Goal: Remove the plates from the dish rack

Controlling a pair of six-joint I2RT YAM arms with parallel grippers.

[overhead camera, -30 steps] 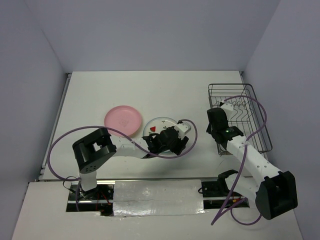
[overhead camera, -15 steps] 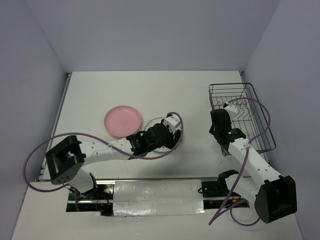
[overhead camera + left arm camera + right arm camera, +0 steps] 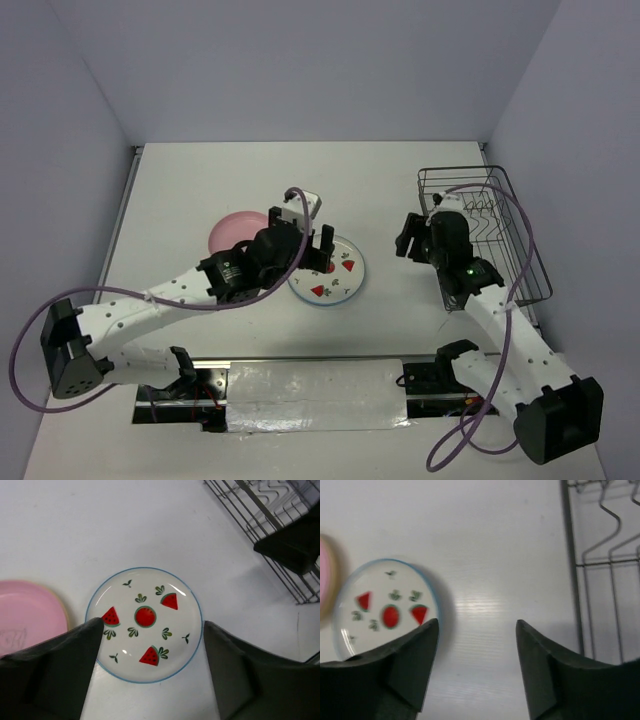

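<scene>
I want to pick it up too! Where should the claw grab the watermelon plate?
Probably its rim, pinched from above, one finger inside, one outside: the watermelon plate lies flat on the table. The edge facing the dish rack looks free; the pink plate crowds the other side.

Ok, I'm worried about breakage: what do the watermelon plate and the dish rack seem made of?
The watermelon plate looks like glazed ceramic or melamine, I can't tell which: glossy white surface with small highlights, printed fruit, blue rim. The dish rack looks like thin dark metal wire, bent into tines.
</scene>
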